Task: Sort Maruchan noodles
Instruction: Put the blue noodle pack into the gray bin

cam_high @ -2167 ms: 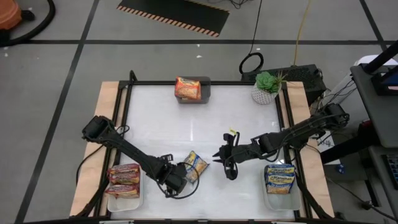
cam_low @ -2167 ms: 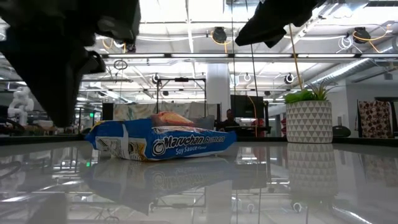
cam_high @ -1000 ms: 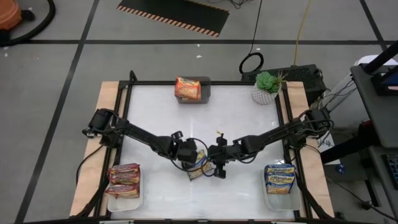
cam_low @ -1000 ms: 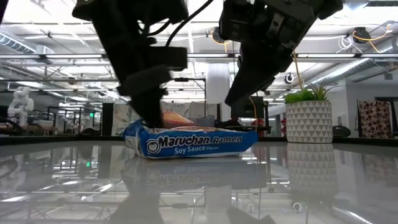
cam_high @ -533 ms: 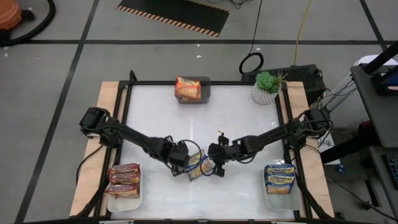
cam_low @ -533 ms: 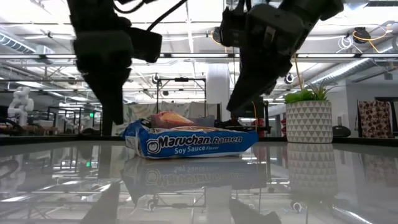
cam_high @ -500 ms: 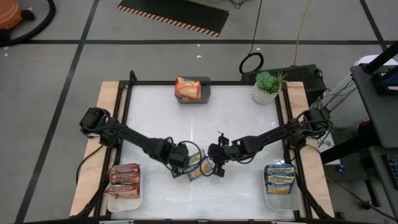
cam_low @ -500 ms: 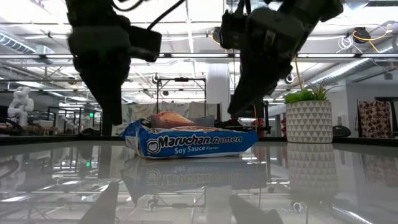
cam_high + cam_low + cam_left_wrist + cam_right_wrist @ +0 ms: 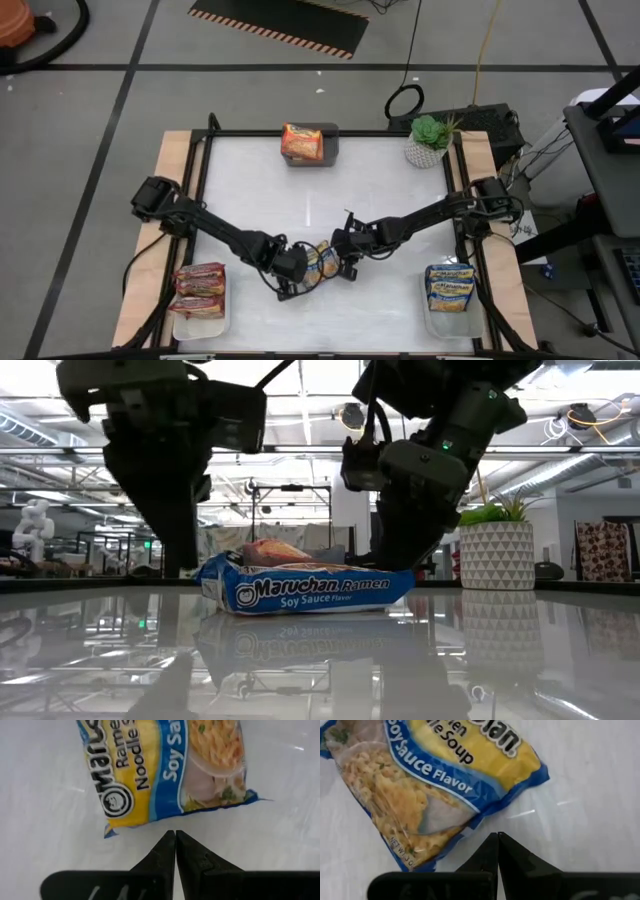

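Note:
A blue-and-yellow Maruchan noodles packet (image 9: pixel 319 264) lies flat on the white table (image 9: pixel 260 190), between my two grippers. My left gripper (image 9: pixel 297 284) stands shut, tips pointing steeply down, just off the packet's near-left end (image 9: pixel 150 817); a narrow strip of table shows between them. My right gripper (image 9: pixel 344 268) is shut too, slanting down at the packet's right edge (image 9: pixel 490 812), its tips a little short of it. In the low view the left gripper (image 9: pixel 183 568) stands left of the packet (image 9: pixel 305 590) and the right gripper (image 9: pixel 388 560) behind its right end.
A grey bin (image 9: pixel 330 150) at the far edge holds an orange packet (image 9: pixel 301 142). A white tray (image 9: pixel 190 318) at the near left holds red packets (image 9: pixel 199 285); another tray (image 9: pixel 445 322) at the near right holds blue-and-yellow ones (image 9: pixel 450 283). A potted plant (image 9: pixel 428 140) stands far right.
My left gripper has shifted slightly toward the table's far edge, and now stands off the packet's near-left end. My right gripper has sunk toward the packet's right edge. The left has stayed shut; the right has closed. The packet has shifted and turned a little.

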Available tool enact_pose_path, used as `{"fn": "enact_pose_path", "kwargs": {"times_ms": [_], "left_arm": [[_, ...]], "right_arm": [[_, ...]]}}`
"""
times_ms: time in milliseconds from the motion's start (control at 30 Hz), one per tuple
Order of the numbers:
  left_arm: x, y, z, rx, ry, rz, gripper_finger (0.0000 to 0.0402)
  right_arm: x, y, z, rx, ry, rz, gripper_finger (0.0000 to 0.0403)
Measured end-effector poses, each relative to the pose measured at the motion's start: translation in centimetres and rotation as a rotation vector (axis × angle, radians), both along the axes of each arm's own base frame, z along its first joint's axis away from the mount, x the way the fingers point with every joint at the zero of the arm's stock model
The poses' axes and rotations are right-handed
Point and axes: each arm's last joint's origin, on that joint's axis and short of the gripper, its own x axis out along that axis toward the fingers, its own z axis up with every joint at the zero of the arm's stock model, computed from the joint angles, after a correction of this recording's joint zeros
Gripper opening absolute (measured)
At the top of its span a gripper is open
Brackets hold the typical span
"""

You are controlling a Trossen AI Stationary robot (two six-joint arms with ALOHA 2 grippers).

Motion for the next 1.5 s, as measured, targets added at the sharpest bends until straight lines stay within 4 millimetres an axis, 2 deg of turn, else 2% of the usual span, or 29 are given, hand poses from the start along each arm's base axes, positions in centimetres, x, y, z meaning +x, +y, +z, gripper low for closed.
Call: {"fn": "enact_pose_path", "kwargs": {"times_ms": [233, 433, 800, 1000, 1300, 1500], "left_arm": [[1.3, 1.1, -1.6, 0.009, -0.006, 0.013, 0.0017], [1.7, 2.1, -2.2, 0.025, 0.021, 0.019, 0.0017], [2.4, 3.9, -2.1, 0.117, -0.033, 0.087, 0.0017], [3.0, 4.0, -1.8, 0.120, -0.096, 0.074, 0.0017], [2.6, 3.9, -1.5, 0.123, -0.073, 0.037, 0.0017], [2.2, 4.0, -1.3, 0.133, -0.047, 0.031, 0.0017]], "right_arm": [[-0.1, 0.4, 0.0, 0.061, 0.017, 0.007, 0.0002], [0.1, 1.0, 0.1, 0.114, -0.011, 0.046, 0.0002], [0.1, 2.2, 0.4, 0.243, -0.023, 0.053, 0.0002], [0.6, 2.9, 1.0, 0.344, -0.076, 0.082, 0.0002], [-0.8, 2.4, 0.3, 0.294, 0.088, 0.037, 0.0002], [-1.0, 2.5, 0.3, 0.296, 0.110, 0.031, 0.0002]]}}
